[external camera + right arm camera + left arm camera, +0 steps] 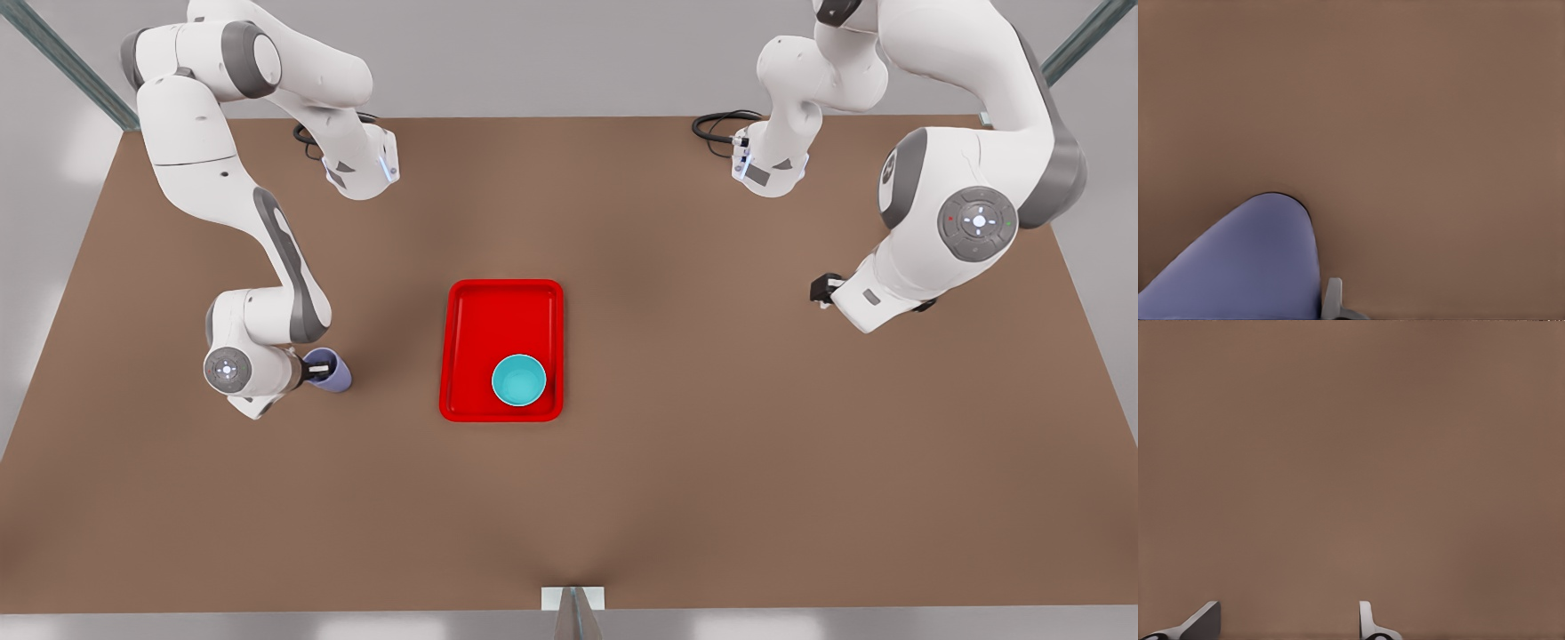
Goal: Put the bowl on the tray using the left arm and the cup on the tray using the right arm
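Simulated robot lab bench: plain brown table [711,462], flat grey floor around it, metal frame struts [62,58] at the far corners. Two white Franka arms [204,178] mounted at the far edge, black cables [725,124] coiled by their bases. No household furniture or clutter.

Bowl [518,380]: plain teal, no pattern. Tray [480,311]: bright red, uniform. Cup [336,373]: lavender, plain. Worktop [711,444]: flat matte brown. Arms: white shells, grey joints. Left gripper's fingers [1203,623]: pale grey tips.
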You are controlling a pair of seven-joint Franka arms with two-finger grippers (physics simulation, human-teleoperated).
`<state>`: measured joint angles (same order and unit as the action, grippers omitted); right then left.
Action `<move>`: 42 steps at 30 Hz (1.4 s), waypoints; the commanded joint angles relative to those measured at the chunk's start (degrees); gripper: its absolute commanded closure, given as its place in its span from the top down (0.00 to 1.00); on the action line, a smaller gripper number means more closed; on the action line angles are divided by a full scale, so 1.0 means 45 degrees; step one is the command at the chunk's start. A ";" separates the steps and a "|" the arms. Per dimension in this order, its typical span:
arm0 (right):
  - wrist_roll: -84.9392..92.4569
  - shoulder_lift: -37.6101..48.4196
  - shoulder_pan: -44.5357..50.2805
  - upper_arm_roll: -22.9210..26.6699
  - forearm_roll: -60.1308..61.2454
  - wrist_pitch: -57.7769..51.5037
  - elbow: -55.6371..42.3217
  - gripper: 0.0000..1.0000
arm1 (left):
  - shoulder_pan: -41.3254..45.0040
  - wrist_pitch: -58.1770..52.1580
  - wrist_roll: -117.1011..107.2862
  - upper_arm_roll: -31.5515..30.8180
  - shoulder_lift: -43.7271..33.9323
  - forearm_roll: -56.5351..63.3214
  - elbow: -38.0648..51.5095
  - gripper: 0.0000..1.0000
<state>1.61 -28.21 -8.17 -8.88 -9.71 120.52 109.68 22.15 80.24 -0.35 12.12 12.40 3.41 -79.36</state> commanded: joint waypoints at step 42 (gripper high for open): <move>-0.9362 0.1777 0.2186 -0.5508 0.0985 0.3685 0.3517 0.21 | 0.0020 -0.0371 -0.0078 0.0021 0.0311 0.0004 -0.0079 1.00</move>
<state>-40.17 -20.22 1.65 -33.68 -4.79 137.60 125.67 22.24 78.57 -0.64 12.21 13.80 3.42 -79.72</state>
